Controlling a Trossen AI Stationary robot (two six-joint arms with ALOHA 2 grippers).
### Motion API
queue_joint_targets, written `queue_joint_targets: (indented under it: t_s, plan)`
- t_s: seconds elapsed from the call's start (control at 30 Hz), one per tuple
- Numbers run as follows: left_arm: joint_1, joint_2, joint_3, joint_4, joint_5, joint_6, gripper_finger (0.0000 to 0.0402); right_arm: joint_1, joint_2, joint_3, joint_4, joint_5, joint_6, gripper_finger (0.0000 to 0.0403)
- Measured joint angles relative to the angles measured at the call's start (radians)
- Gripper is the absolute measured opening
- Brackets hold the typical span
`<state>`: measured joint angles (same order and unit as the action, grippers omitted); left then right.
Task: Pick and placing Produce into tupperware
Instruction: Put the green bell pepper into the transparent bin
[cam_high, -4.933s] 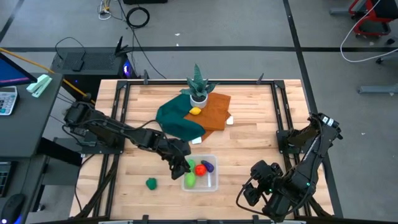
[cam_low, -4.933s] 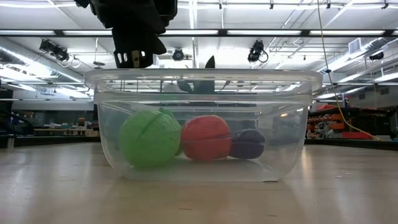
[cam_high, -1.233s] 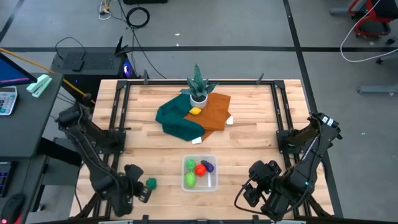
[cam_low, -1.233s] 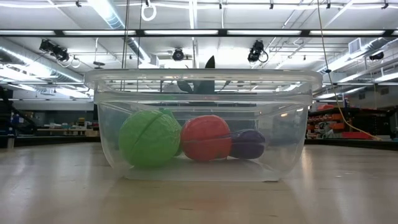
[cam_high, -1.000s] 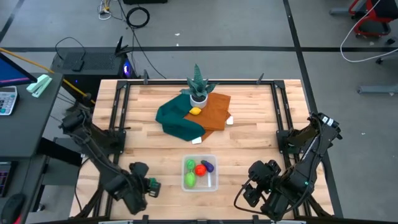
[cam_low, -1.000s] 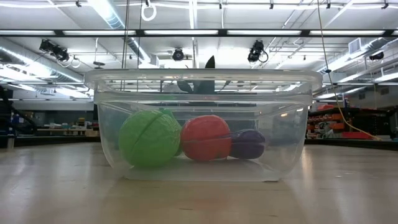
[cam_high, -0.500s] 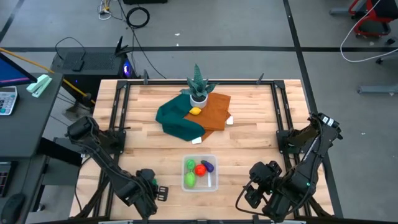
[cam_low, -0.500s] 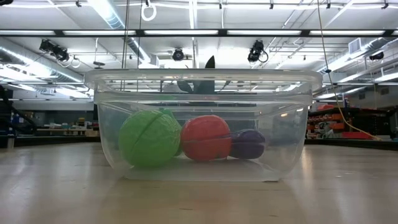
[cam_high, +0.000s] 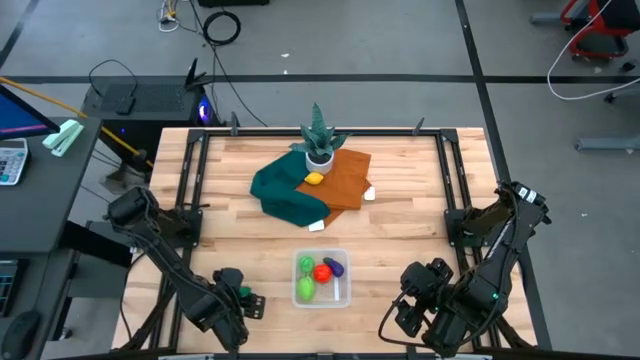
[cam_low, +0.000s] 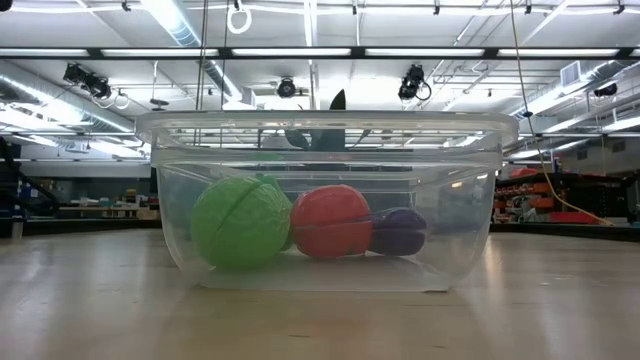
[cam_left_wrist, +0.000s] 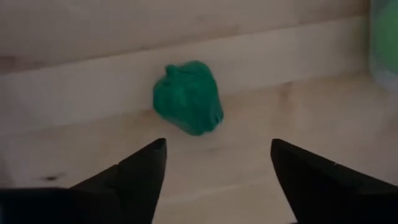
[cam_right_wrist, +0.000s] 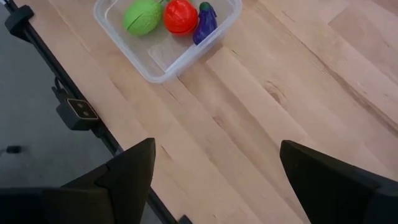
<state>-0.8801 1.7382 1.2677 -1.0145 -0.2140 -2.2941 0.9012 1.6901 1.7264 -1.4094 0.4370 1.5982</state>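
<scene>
Left pincer (cam_left_wrist: 214, 163), fingers apart, low at the bench's (cam_high: 400, 210) front-left, a green produce piece (cam_left_wrist: 188, 97) just ahead. Clear tupperware (cam_high: 341, 293) at front centre holds green, red, purple pieces. Right pincer (cam_right_wrist: 214, 168) apart, front-right

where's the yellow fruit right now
In the high view the yellow fruit sits on the orange cloth, just in front of the potted plant.

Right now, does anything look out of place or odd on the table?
Yes: a green piece of produce lies loose on the wood, clear of the open left gripper and outside the tupperware. A yellow piece also sits on the orange cloth.
</scene>
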Motion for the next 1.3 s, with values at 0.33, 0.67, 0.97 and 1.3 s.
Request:
queue_joint_targets:
  t_s: [0.33, 0.67, 0.97, 1.3]
  plan:
    - [0.018, 0.092, -0.001, -0.027, -0.018, -0.022, 0.0324, 0.0, 0.0, 0.0, 0.0, -0.001, -0.002, 0.0309]
    - [0.043, 0.108, -0.001, -0.045, -0.011, -0.024, 0.031, 0.0, 0.0, 0.0, 0.0, -0.005, -0.002, 0.0309]
    - [0.042, 0.108, -0.001, -0.062, -0.012, -0.008, 0.0316, 0.0, 0.0, 0.0, 0.0, -0.005, -0.002, 0.0309]
    - [0.04, 0.131, -0.001, -0.055, -0.012, 0.003, 0.0357, 0.0, 0.0, 0.0, 0.0, -0.005, -0.002, 0.0309]
